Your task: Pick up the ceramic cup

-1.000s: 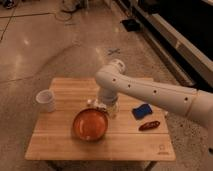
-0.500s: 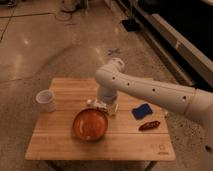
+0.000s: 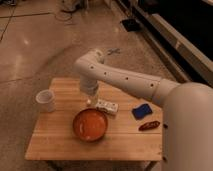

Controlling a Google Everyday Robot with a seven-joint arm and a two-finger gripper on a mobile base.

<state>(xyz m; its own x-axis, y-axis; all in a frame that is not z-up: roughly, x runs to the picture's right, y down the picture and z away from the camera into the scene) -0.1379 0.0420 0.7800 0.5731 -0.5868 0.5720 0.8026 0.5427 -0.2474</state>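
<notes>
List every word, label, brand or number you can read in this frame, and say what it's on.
No text is readable.
On the white box: any print is too blurred to read.
On the ceramic cup and orange bowl: nothing visible.
On the end effector, hanging over the table just behind the bowl: nothing visible.

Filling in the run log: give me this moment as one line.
cup: upright, left side of table in view, not held | hand: above table middle, behind bowl, apart from cup | grasp: not yet
</notes>
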